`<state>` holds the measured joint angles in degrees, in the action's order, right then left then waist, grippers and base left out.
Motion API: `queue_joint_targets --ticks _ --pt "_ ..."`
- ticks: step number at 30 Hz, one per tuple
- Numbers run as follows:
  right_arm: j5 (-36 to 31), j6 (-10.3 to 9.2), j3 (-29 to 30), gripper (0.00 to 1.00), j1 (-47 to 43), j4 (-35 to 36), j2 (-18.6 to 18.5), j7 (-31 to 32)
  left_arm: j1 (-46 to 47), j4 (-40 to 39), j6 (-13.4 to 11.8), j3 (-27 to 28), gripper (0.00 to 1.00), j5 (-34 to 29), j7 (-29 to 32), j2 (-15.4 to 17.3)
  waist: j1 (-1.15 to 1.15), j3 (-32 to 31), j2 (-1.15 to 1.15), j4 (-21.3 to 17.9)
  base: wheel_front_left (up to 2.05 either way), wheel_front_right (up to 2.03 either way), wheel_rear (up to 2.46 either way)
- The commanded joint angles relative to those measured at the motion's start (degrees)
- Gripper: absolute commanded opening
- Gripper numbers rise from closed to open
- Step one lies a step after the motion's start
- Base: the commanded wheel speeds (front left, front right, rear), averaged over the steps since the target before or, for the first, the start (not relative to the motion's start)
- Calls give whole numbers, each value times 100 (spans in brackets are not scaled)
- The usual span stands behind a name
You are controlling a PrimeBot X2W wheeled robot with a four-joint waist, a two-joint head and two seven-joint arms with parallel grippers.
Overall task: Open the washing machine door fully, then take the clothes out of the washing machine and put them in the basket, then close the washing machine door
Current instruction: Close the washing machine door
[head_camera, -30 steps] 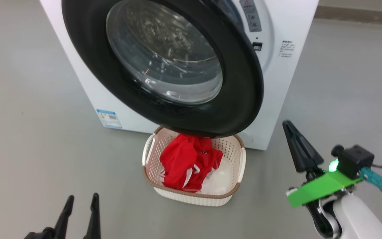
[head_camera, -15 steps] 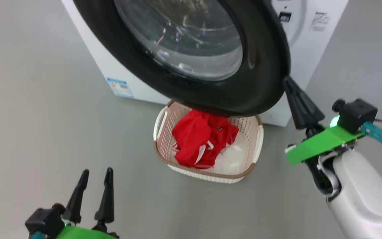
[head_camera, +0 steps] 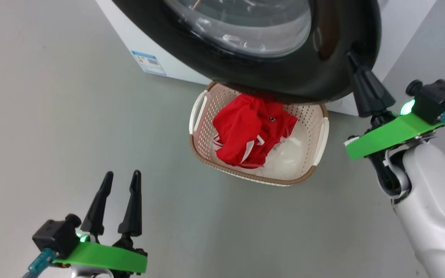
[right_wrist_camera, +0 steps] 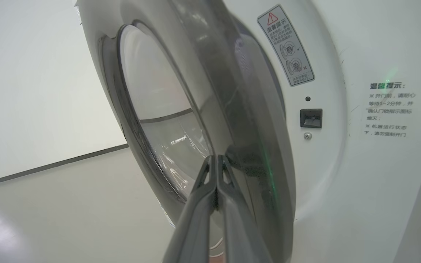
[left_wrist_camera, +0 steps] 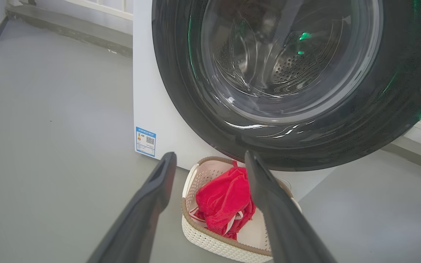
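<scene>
Clothes (head_camera: 251, 127) are lodged in the basket (head_camera: 203, 154) under the washing machine door (head_camera: 284, 73); the closed right end effector (head_camera: 352, 58) is seemingly set against its rim for pushing; the left end effector (head_camera: 122, 175) is held spread apart

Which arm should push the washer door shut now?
Right. The right gripper, shut, sits at the washing machine door rim; the left gripper hangs open, far away. The clothes lie in the basket.

A smooth grey floor (head_camera: 52, 116) runs to a white wall (right_wrist_camera: 31, 91) edged by a dark baseboard (right_wrist_camera: 49, 167).
</scene>
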<state>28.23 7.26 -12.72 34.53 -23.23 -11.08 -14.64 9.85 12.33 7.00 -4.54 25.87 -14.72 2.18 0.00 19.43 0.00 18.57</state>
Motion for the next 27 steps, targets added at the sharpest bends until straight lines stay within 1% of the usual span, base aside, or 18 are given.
queue_joint_targets --ticks 1,14,18,27 --pt "-11 23 11 0 159 126 -11 -36 143 -163 -46 149 100 35 -28 70 0 191 0 95 0 0 0" --pt "-71 23 428 0 926 67 -95 -36 516 -222 -72 -9 100 194 -28 70 0 817 0 254 0 0 0" --pt "-104 23 660 0 1252 91 -120 -36 628 -247 -85 -71 100 262 -28 70 0 1016 0 315 0 0 0" --pt "-106 23 908 0 1552 199 -116 -36 725 -275 -103 -86 100 301 -28 70 0 1153 0 338 0 0 0"
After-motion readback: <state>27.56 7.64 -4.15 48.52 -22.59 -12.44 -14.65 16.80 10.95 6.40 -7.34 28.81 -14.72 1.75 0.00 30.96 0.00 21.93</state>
